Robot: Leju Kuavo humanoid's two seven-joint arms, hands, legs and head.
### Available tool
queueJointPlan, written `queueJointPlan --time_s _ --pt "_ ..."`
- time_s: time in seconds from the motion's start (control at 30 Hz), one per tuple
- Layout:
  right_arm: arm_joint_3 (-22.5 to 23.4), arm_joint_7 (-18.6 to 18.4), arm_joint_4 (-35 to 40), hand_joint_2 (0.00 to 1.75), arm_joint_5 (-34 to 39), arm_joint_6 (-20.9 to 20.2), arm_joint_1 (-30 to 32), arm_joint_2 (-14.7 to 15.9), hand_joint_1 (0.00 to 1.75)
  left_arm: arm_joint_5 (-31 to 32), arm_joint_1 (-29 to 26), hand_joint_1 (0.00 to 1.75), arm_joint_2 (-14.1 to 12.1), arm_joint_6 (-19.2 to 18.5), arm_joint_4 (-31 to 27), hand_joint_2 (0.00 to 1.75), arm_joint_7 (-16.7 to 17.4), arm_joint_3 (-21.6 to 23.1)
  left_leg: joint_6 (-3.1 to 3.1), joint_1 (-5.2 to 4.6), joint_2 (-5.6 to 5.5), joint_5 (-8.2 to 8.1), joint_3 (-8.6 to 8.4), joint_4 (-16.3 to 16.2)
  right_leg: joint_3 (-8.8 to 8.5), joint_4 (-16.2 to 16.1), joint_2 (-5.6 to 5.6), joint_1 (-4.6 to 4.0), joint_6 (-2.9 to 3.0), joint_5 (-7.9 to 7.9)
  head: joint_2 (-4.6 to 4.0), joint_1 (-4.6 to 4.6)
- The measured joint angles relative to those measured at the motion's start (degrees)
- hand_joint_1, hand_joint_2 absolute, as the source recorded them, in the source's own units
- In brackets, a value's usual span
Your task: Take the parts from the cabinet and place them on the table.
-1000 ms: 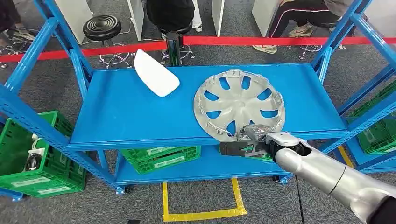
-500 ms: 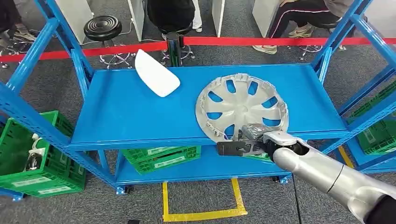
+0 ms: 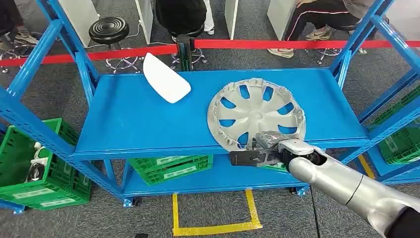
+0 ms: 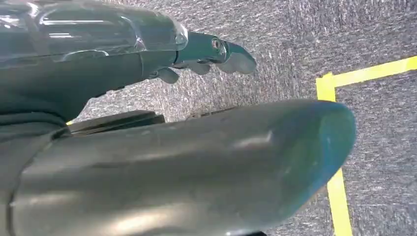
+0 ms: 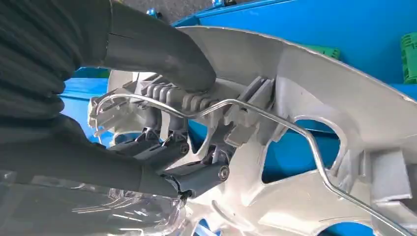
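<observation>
My right hand [image 3: 265, 151] grips the hubcap [image 3: 256, 113] at its rim nearest me, thumb over the edge and fingers [image 5: 196, 174] hooked behind. The hubcap lies on the shelf [image 3: 138, 124], overhanging its front edge. I judge the grip shallow: lifting could let the cap tip and slip, or its far rim drag. The right wrist view shows a wire ring [image 5: 275, 123] beside my fingers. The left hand [image 4: 216, 51] hangs over the floor, holding nothing, fingers loosely apart.

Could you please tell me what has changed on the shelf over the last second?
The right hand, gripping the near rim of the silver hubcap, has shifted it slightly to the right and a little toward the front of the blue shelf, mostly early in that second. The white part stayed put, and the grip is unchanged.
</observation>
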State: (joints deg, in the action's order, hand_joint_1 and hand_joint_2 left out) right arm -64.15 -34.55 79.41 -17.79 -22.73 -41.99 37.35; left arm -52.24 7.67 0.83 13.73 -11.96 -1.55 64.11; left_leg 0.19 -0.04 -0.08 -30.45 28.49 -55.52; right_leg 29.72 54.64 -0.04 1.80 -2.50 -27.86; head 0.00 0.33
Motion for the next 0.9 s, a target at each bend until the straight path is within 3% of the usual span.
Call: queueJointPlan --time_s 0.1,0.27,0.3,0.4,0.5,0.57,0.9 --pt "0.2 2.36 -0.13 1.75 0.94 4.09 0.53 -0.11 1.75 -0.42 -0.02 0.0 0.0 0.18 0.0 0.0 -0.09 0.02 0.0 0.0 0.03 0.0 0.02 0.0 0.0 0.01 0.0 0.0 0.0 0.0 0.0 -0.02" --pt "4.68 12.16 1.2 1.75 5.84 22.85 4.46 -0.85 1.75 -0.98 -0.45 0.0 -0.02 1.2 0.0 0.0 -1.07 0.0 0.0 0.0 0.07 0.0 0.09 -0.01 0.03 0.02 -0.04 0.0 0.0 0.0 0.0 0.0" --pt "6.27 14.07 1.83 1.75 6.6 26.06 5.52 -1.0 1.75 -0.81 -0.48 0.0 -0.02 1.22 0.0 1.75 -2.01 0.0 0.0 0.01 0.04 0.0 0.11 -0.01 0.04 0.02 -0.1 -0.01 0.0 0.0 0.0 -0.02" --pt "11.17 19.0 4.0 1.75 8.46 33.76 9.33 -1.4 1.75 -0.11 -0.48 0.0 -0.02 0.7 0.0 1.75 -5.71 0.02 0.0 0.01 -0.05 0.0 0.18 -0.01 0.04 0.02 -0.24 -0.01 -0.05 -0.05 0.0 0.0" --pt "16.93 24.78 7.64 1.75 11.93 41.47 14.03 -2.21 1.75 0.5 -0.48 0.0 -0.02 0.74 0.0 1.75 -6.6 0.0 0.01 0.01 -0.03 -0.02 0.2 -0.01 0.06 0.01 -0.23 0.0 -0.05 -0.06 0.0 0.04" --pt "20.57 27.7 10.41 1.75 13.88 44.5 16.94 -2.82 1.75 0.63 -0.48 0.0 -0.02 0.85 0.0 1.75 -6.93 0.0 0.01 0.01 -0.04 -0.03 0.22 0.0 0.07 0.01 -0.24 0.0 -0.03 -0.11 0.0 0.02" --pt "33.2 31.54 21.96 1.75 15.15 48.58 26.94 -4.72 1.75 0.99 -0.56 0.0 -0.02 3.17 0.0 1.75 -7.74 0.02 0.02 -0.01 -0.04 -0.04 0.23 -0.01 0.11 0.0 -0.24 0.01 -0.07 -0.14 0.0 0.04"
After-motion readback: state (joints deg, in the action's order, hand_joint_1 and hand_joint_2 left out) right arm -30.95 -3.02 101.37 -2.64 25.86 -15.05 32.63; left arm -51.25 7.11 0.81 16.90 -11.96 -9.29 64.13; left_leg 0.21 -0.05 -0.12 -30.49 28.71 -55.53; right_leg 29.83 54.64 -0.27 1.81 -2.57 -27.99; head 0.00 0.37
